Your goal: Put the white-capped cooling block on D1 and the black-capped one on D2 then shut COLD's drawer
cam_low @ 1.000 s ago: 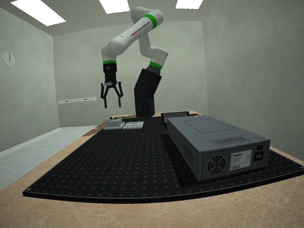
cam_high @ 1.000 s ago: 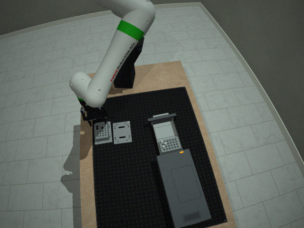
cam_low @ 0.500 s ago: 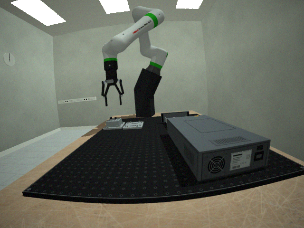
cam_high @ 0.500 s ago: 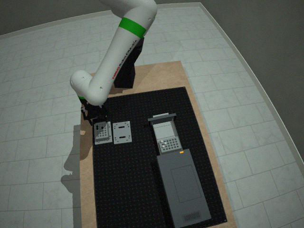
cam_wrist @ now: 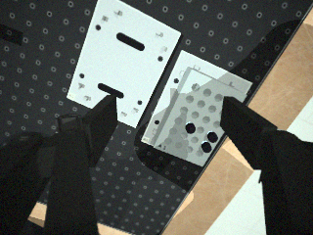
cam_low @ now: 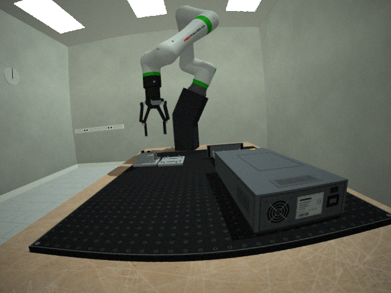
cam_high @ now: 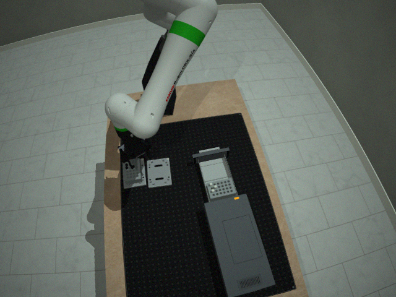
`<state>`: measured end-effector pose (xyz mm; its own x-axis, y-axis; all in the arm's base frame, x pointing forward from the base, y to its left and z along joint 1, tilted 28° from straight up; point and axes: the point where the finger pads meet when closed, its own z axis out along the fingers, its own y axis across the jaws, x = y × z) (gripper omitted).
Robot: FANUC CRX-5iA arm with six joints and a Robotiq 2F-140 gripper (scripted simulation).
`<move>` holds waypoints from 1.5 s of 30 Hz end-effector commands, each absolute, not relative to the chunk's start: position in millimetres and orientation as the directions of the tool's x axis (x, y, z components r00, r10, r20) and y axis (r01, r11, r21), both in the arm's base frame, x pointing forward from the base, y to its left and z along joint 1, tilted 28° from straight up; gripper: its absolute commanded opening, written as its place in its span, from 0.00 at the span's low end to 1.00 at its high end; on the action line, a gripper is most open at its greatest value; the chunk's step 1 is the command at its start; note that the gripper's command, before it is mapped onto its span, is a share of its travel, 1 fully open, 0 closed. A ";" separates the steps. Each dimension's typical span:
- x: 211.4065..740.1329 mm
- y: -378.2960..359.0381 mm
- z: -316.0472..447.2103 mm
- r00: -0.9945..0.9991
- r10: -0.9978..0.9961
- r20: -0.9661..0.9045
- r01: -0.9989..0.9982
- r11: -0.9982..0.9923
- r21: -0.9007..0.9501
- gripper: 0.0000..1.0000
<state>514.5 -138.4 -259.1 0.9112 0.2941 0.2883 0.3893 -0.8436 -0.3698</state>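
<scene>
The pincer [cam_high: 133,153] [cam_low: 154,133] [cam_wrist: 169,110] stands a bit more than half open, holding nothing, above the black-capped block [cam_high: 131,172] [cam_low: 146,157] [cam_wrist: 196,115] and well apart from it. That block sits on the far plate [cam_high: 134,185] [cam_low: 146,164] [cam_wrist: 188,58], D2; whether it is fully inside the locators, I cannot tell. Its three black caps show in the wrist view, near the block's six o'clock side.

Seen from the top, the near plate [cam_high: 159,169] [cam_low: 171,160] [cam_wrist: 124,66], D1, is just beside D2 at three o'clock and carries no block. The cooler [cam_high: 239,236] [cam_low: 284,170] lies at four o'clock from D1, its drawer [cam_high: 212,171] [cam_low: 225,146] open towards eleven. The white-capped block [cam_high: 222,188] is inside the drawer, next to the cooler's body. The lamp [cam_high: 236,198] [cam_low: 252,148] glows orange.
</scene>
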 end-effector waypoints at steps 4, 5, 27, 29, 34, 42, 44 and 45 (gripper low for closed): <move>527.9 -115.2 -243.8 0.820 0.447 0.357 0.555 -0.774 -0.305 0.66; 529.7 -111.7 -241.7 0.805 0.467 0.365 0.577 -0.762 -0.295 0.66; 563.9 -45.8 -202.4 0.400 0.790 0.465 0.906 -0.418 -0.069 0.66; 567.3 -39.2 -198.4 0.351 0.811 0.468 0.926 -0.376 -0.044 0.66; 572.0 -30.2 -193.1 0.276 0.838 0.470 0.951 -0.310 -0.006 0.66; 585.3 -4.6 -177.8 0.068 0.885 0.461 0.988 -0.125 0.094 0.66; 588.6 1.9 -173.9 0.016 0.890 0.455 0.990 -0.078 0.118 0.66; 590.3 5.2 -172.0 -0.011 0.892 0.452 0.990 -0.054 0.130 0.66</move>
<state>582.9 -7.1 -180.5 0.0985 0.8821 0.4607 0.9857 -0.1499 0.0763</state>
